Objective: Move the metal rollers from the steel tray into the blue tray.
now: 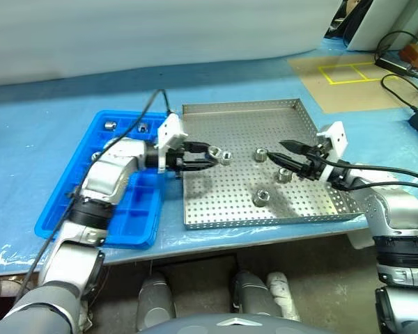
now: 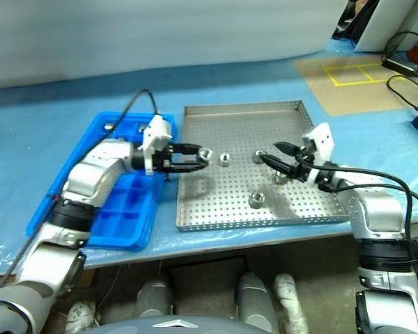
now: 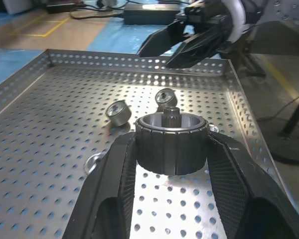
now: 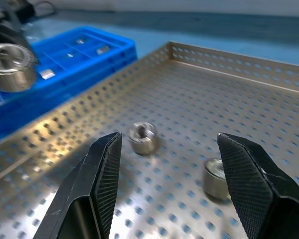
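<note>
At the centre of the head view, the steel tray (image 1: pixel 292 202) is seen, with the blue tray (image 1: pixel 70 191) just beside it toward the left of the frame. A metal roller (image 3: pixel 171 142) is clamped between the fingers of the left gripper (image 1: pixel 210 156), held above the tray's left part. Loose rollers lie on the perforated floor: one (image 1: pixel 226 156) just beside the left gripper's tips, one (image 1: pixel 261 154) at the middle, one (image 1: pixel 283 174) under the right gripper (image 1: pixel 274 153), and one (image 1: pixel 262 197) lower down. The right gripper's fingers stand apart (nothing is held between them). A few rollers (image 1: pixel 111 126) already rest in the blue tray's upper compartments.
</note>
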